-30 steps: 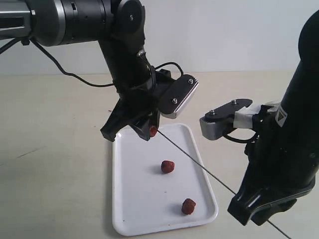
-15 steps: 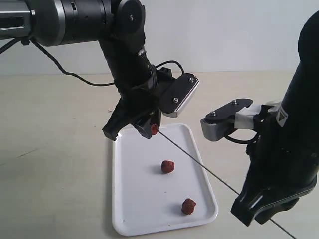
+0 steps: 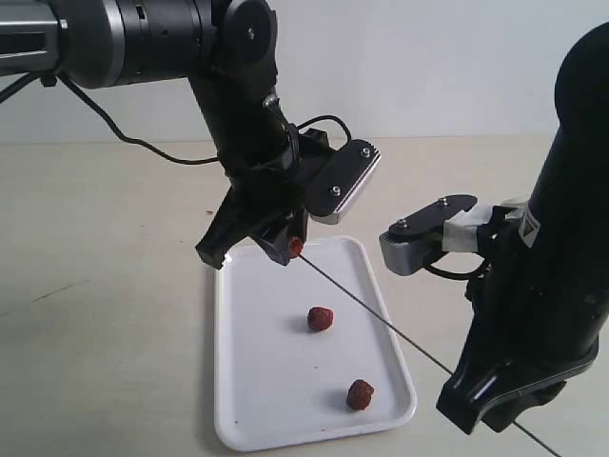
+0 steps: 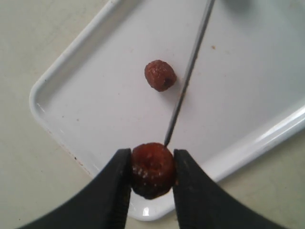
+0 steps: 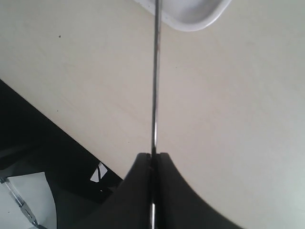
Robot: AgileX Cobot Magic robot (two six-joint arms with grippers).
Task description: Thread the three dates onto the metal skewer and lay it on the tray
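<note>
Date in half-parted L gripper; skewer in tight-closed R gripper

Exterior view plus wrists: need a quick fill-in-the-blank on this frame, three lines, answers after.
1. The left gripper is shut on ____ date.
2. ____ loose dates lie on the tray.
3. The right gripper is shut on the metal ____.
Answers: one; two; skewer.

Whether the metal skewer's tip has pierced the held date cannot be told.
</note>
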